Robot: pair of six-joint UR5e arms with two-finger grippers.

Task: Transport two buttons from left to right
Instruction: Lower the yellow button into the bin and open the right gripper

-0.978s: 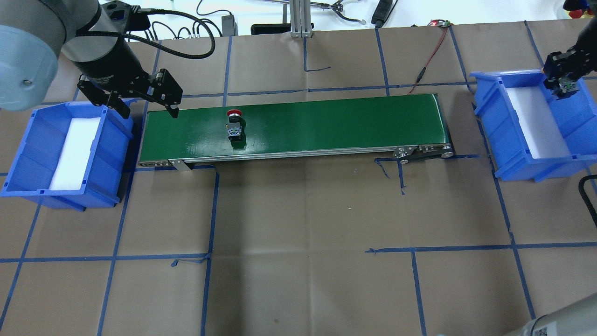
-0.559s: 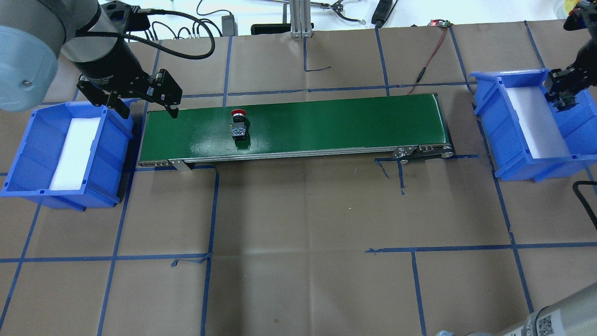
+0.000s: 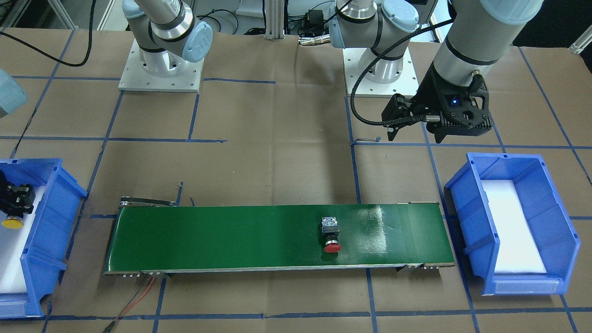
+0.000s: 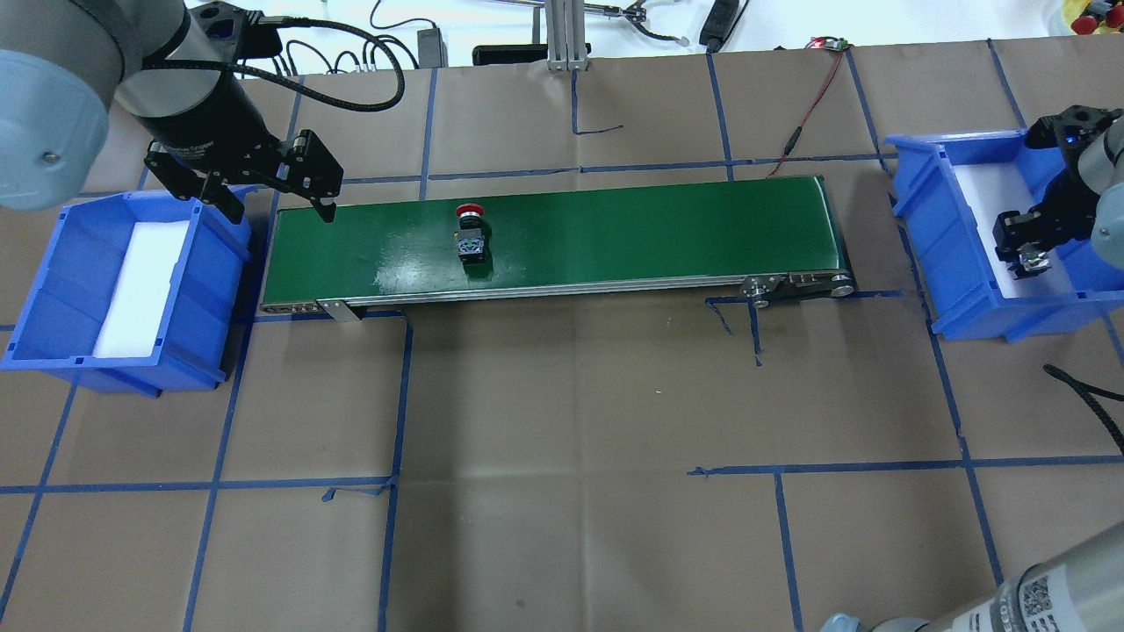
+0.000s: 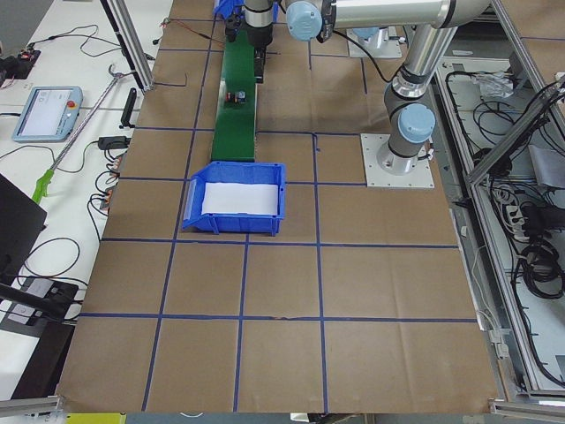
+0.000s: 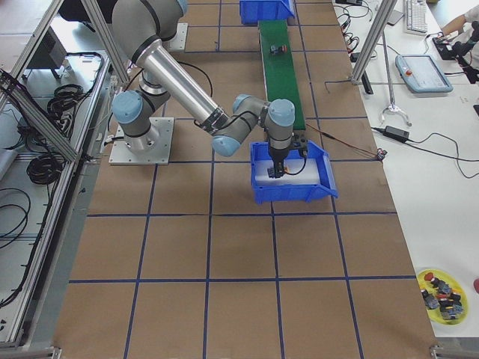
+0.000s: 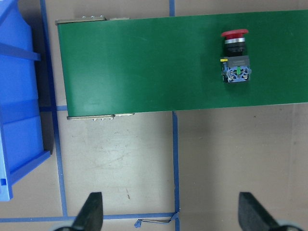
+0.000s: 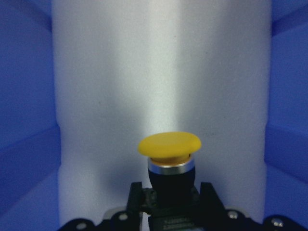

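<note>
The red button (image 4: 471,237) lies on its side on the green conveyor belt (image 4: 659,228), left of the middle; it also shows in the front view (image 3: 331,235) and the left wrist view (image 7: 236,55). My left gripper (image 4: 283,206) is open and empty above the mat beside the belt's left part, its fingertips (image 7: 91,214) wide apart. My right gripper (image 4: 1023,254) is shut on the yellow button (image 8: 169,147) and holds it low inside the right blue bin (image 4: 913,189), cap over the white foam. The yellow cap shows in the front view (image 3: 12,223).
A blue bin (image 4: 202,290) with a white foam liner and nothing on it stands at the belt's left end. A red wire (image 4: 808,105) runs to the belt's far right corner. Cables lie along the far table edge. A yellow dish (image 6: 441,288) of spare parts sits beyond the right bin.
The red button has ridden the belt a little to the right. My right gripper has carried the yellow button from the right bin's far end toward its near end. The left arm has not moved.
</note>
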